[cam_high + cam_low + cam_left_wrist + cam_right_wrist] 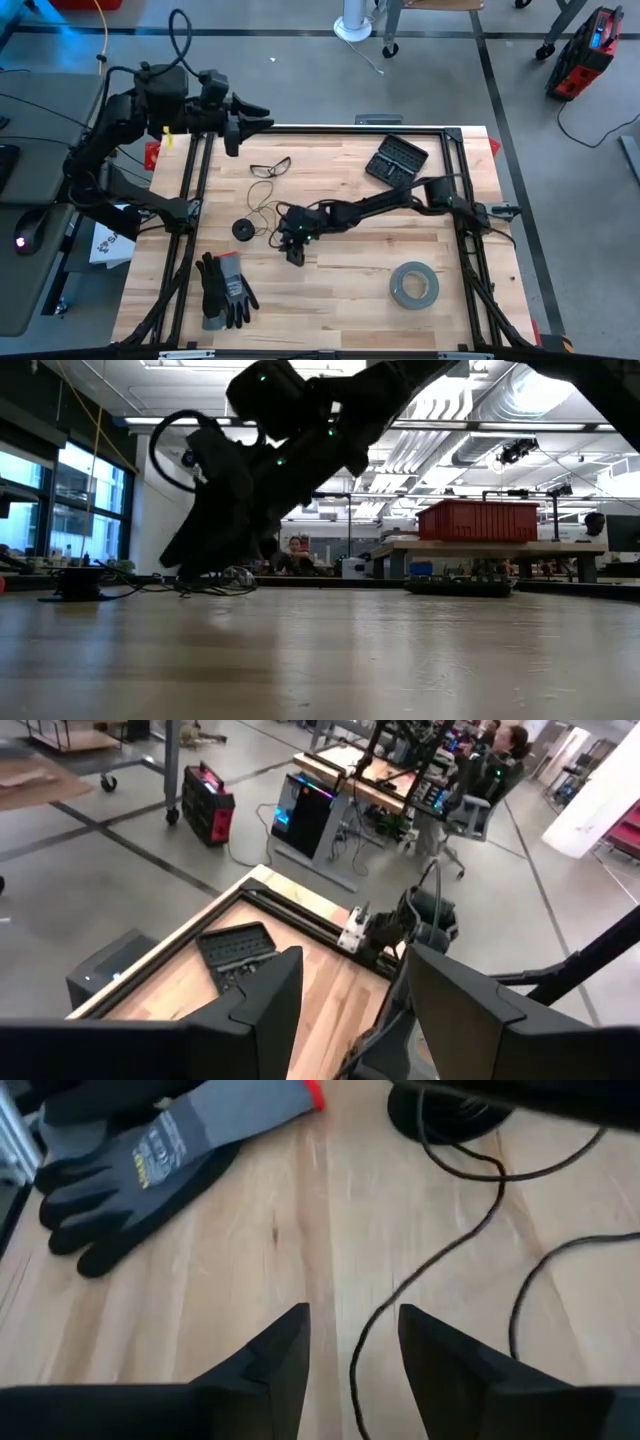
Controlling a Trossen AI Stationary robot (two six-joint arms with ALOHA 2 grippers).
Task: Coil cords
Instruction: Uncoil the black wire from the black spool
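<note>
- We see the left gripper parked above the table's far-left edge, at about 11 o'clock, fingers spread with nothing between them.
- The grey-and-black gloves lie at 8 o'clock near the left rail.
- The spool sits left of centre; the cord loops loosely from it toward the right gripper, just beside it.
- The right gripper's jaws stand apart over the boards; the right wrist view shows the cord running between the fingers, not pinched, which the high view does not resolve.
- Bare wood lies at 6 o'clock; the tape roll sits at 4 o'clock.
- The low view shows the spool standing on the tabletop.
</note>
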